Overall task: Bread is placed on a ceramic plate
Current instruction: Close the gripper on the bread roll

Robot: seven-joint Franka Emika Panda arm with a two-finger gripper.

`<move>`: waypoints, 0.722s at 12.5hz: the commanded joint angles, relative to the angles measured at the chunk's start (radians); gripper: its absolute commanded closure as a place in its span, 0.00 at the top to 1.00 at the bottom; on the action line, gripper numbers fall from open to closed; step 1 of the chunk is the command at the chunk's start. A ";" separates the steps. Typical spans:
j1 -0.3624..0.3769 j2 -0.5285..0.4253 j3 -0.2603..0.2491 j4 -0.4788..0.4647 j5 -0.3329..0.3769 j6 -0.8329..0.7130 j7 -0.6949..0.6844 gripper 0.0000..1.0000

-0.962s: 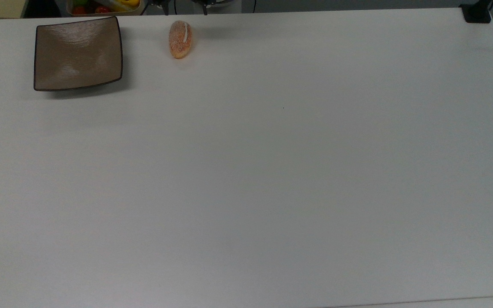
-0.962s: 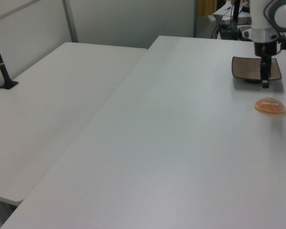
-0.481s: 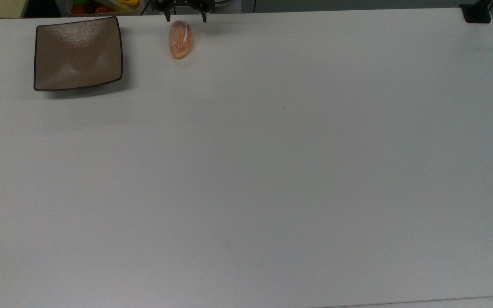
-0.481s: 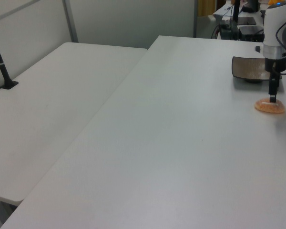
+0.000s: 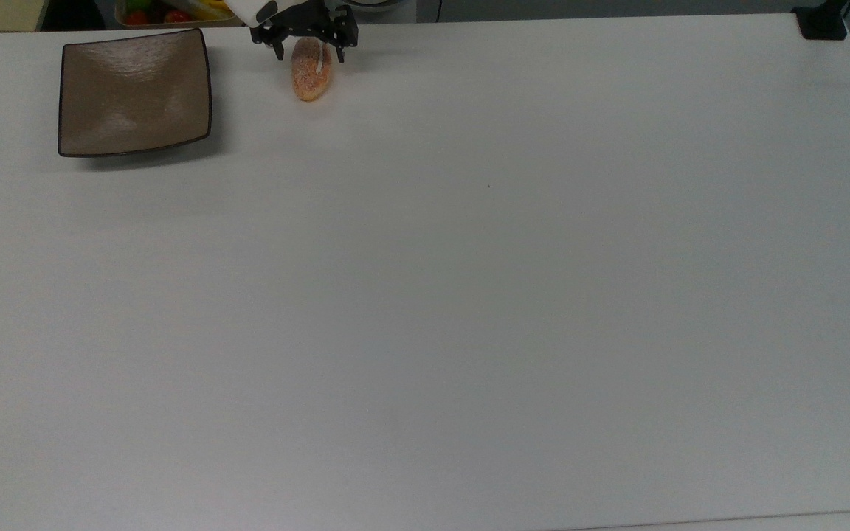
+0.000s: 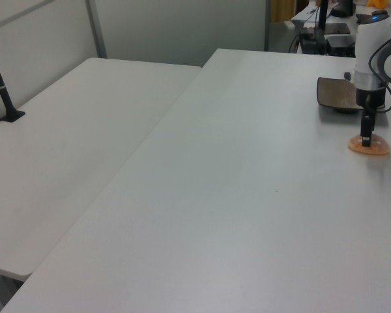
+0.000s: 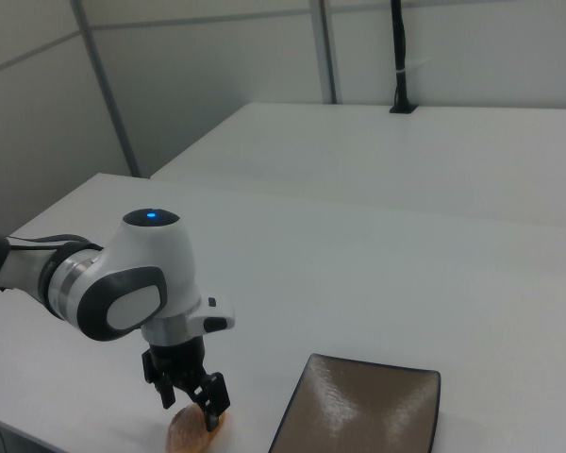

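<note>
The bread (image 5: 312, 77) lies on the white table near the far edge in the top view, a small orange-tan bun with a white stripe. My gripper (image 5: 309, 53) is open and lowered over the bun's far end, one finger on each side of it. The left view shows the gripper (image 6: 366, 139) down at the bread (image 6: 378, 149). The ceramic plate (image 5: 133, 92), square and glossy brown with a dark rim, sits empty to the top view's left of the bread. In the right view the gripper (image 7: 193, 408) is over the bread (image 7: 181, 436), with the plate (image 7: 363, 415) beside it.
A bin of colourful items (image 5: 174, 11) stands beyond the table edge behind the plate. A black clamp base (image 5: 823, 22) sits at the top view's top right corner. A second white table (image 6: 72, 130) with a black post (image 6: 3, 91) adjoins in the left view.
My gripper has come in from the top view's upper edge and lowered until its open fingers stand on either side of the bread. Bread and plate have not moved.
</note>
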 commanded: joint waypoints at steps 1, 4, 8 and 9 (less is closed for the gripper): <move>-0.003 0.020 -0.008 0.000 -0.014 0.020 -0.025 0.97; -0.003 0.023 -0.008 0.003 -0.014 0.020 -0.023 0.46; -0.001 0.026 -0.008 0.009 -0.015 0.020 -0.023 0.28; 0.000 0.023 -0.010 0.012 -0.015 0.019 -0.023 0.28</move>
